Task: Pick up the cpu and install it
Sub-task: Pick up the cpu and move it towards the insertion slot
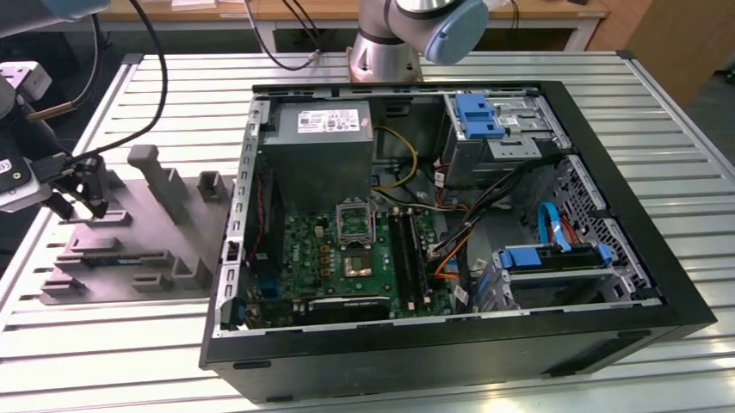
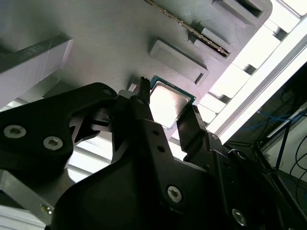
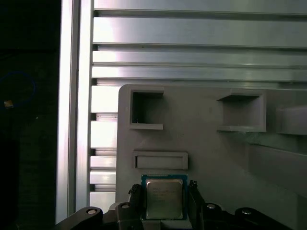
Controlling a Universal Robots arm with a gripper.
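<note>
Over at the exterior view's left, the end effector (image 1: pixel 78 206) sits low on the grey fixture block (image 1: pixel 150 245), well apart from the open PC case (image 1: pixel 460 357) on the slatted alu tabletop (image 1: pixel 115 344). It's clamped on the cpu (image 3: pixel 164 201): in both wrist views the black fingers (image 3: pixel 135 197) hug two opposite edges, silver lid up, green rim showing. Can't tell if the chip rests on the block or hangs just above it. First wrist view has it just beside a raised rectangular frame (image 3: pixel 159 160), w/ two square pockets (image 3: pixel 146 110) further along the block. Writing: faint lines of print on the lid, too small to read. Inside the case, the grey PSU box (image 1: pixel 316 168) carries a white label (image 1: pixel 333 120) w/ dark print, also not legible. Below it, the green motherboard (image 1: pixel 327 275), w/ its socket (image 1: pixel 354 261) lying open and bare. Blue drive caddies (image 1: pixel 479 116) sit toward the exterior view's right, w/ orange and black cables between them and the board.
</note>
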